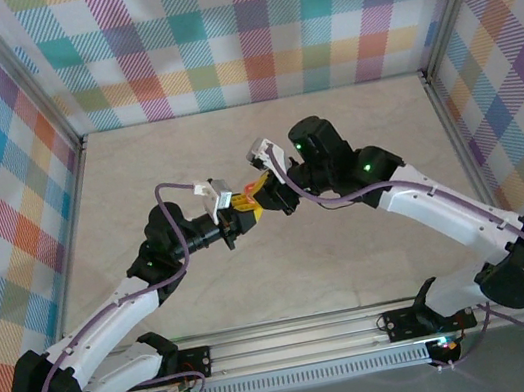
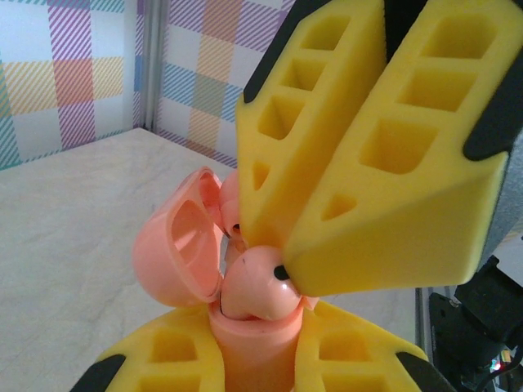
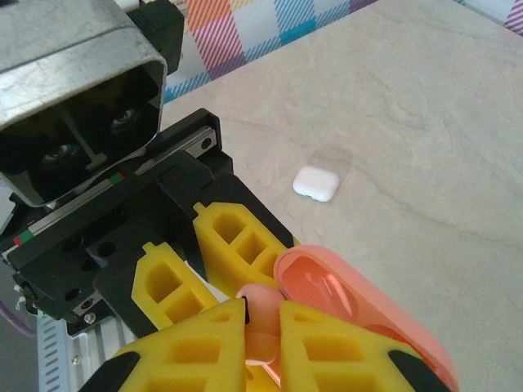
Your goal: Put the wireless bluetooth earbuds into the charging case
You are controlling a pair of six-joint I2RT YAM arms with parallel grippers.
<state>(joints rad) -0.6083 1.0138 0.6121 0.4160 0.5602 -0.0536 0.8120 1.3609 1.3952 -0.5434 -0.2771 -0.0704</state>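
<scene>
The left gripper [image 2: 253,355] clamps the pink pebble-shaped plastic charging case [image 2: 173,253], lid open, above the counter [image 1: 330,123]. The right gripper [image 3: 261,327] pinches a small pinkish-orange plastic earbud [image 2: 252,287] at the case's mouth. Its rounded head faces up and its long axis seemingly runs down into the well, so press straight along that axis without twisting.

Pale tabletop [image 1: 288,283], plaid walls [image 1: 242,27]

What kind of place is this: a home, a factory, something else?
Probably a robot test cell: plaid walls on an aluminium frame enclose a pale tabletop, and a mounting rail runs along its near edge.
</scene>
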